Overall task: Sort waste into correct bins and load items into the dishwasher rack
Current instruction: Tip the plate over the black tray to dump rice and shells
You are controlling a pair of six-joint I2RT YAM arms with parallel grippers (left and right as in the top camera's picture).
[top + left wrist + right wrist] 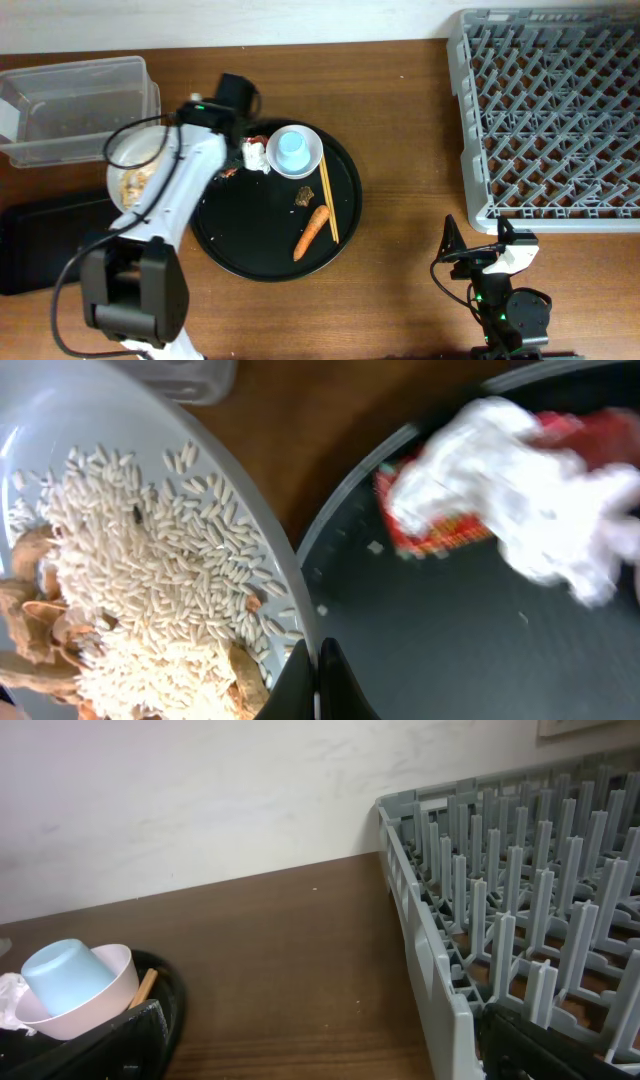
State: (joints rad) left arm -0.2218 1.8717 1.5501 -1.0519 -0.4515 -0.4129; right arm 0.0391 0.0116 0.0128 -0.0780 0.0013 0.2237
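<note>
**Grip notes for waste and dishes**

The right tool (pixel 320 1020) sits nearest, low over the desk (pixel 280 940). Its jaws are spread wide and empty. The black bin (pixel 40 245) lies at the near left.

On the round tray (pixel 250 235) the carrot (pixel 312 232) comes first. It looks firm and smooth and would likely roll, so a pinch across its thick middle seems safest. The chopsticks (pixel 327 200) just beside it are thin, light and stiff. Lying flat, they probably need taking together near mid-length. A dark scrap (pixel 303 197) beside them looks small and crumbly.

Further on, the bowl (pixel 308 160) cradles the tilted cup (pixel 290 148). Both look hard, glossy and probably slippery, so a rim grip suits each, cup first.

The left tool (pixel 318 682) is closed on the plate's rim. It hovers where the plate (pixel 40 410) borders the round tray.

- **Rice:** The rice (pixel 150 590) is loose and cannot be pinched. The plate, likely breakable, has to be held by its rim and tipped.
- **Tissue:** The tissue (pixel 540 490) is soft and light, and any fold will do as a hold.
- **Wrapper:** The wrapper (pixel 440 530) beneath the tissue is thin and flat, so it is best lifted by an edge.

Farthest off stand the tub (pixel 75 105) and the rack (pixel 550 120).
</note>
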